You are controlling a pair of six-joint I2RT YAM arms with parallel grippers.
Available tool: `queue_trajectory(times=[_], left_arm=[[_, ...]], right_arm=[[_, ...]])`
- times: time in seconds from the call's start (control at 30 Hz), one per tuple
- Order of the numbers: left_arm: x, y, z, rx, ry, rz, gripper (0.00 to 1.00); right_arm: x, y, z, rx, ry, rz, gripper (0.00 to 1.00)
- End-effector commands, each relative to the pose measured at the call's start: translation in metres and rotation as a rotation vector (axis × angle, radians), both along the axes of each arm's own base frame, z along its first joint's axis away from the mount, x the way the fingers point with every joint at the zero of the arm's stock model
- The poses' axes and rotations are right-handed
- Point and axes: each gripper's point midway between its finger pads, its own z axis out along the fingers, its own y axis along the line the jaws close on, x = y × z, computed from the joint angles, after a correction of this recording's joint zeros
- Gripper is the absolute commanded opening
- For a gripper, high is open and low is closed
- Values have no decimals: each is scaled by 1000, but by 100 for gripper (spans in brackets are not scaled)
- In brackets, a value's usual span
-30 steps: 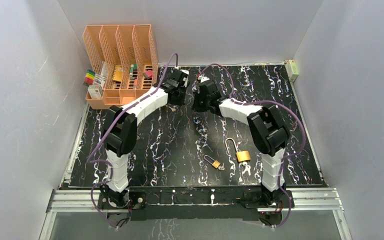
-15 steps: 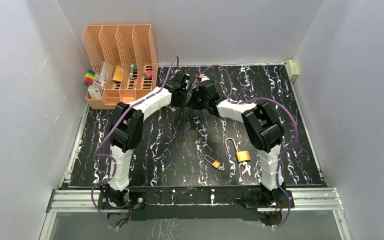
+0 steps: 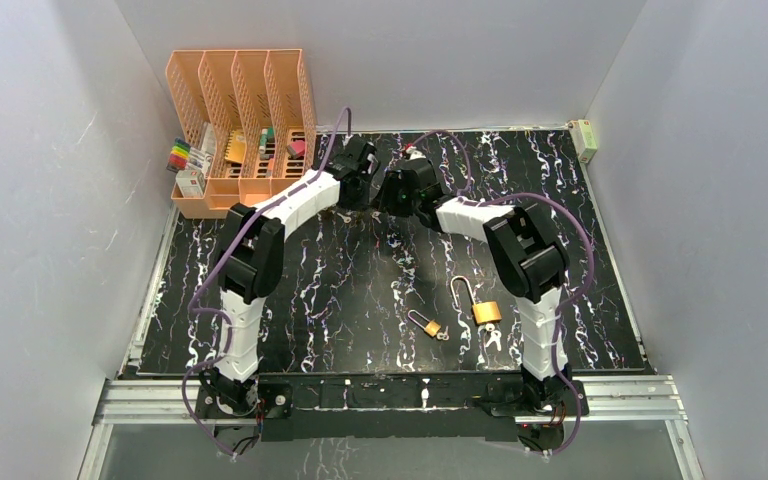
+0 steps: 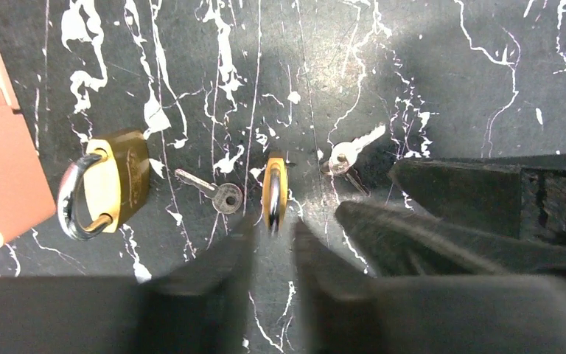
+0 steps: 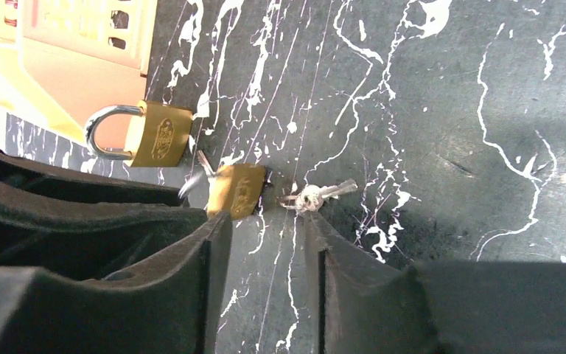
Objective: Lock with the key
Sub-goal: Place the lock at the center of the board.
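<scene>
Just right of the orange mesh file rack, at the left gripper tips, the small brass padlock stood on its thin edge, unbraced; prob. any nudge would tip it away from the loose silver key beside it. Left fingers were barely parted, right gripper wider, both gripping nothing. Rack-side lay a bigger shut brass padlock.

Left claw: fingers are showing as dark blur, smearing across the lower end of the small padlock. Orange organiser: is running off the left edge. Overhead, the arms are hiding that padlock; organiser contents are reading too small to identify.
</scene>
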Motion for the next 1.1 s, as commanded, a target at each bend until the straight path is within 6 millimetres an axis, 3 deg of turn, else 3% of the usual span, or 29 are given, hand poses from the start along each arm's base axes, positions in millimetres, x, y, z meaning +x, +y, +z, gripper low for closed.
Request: queue_trajectory(times=[0.0,0.1,0.2,0.3,0.37,0.47,0.53,0.67,0.83,1.07], left_arm=[[10,2,20,3,-42,21,44],[12,3,31,1,-68,25,60],[16,5,49,-2,-106,26,65],[17,10,73,-13,-148,30,70],[15,16,90,-28,-169,25,71],[5,24,116,-64,-208,1,74],[-6,28,125,-81,-232,-33,81],[-30,25,143,-163,-294,-140,87],[-60,19,162,-262,-332,-258,94],[-95,18,183,-328,-348,-387,98]], right_arm=[[8,-2,10,16,-34,-18,56],[7,-10,24,7,-59,-28,58],[-2,-24,44,-31,-102,-28,60],[-27,-56,62,-120,-140,-42,65],[-58,-80,66,-188,-142,-18,74],[-117,-110,70,-255,-173,97,96],[-161,-124,64,-316,-170,221,98],[-216,-150,43,-509,-48,327,99],[-258,-137,29,-603,-45,422,99],[-286,-125,0,-764,33,512,95]])
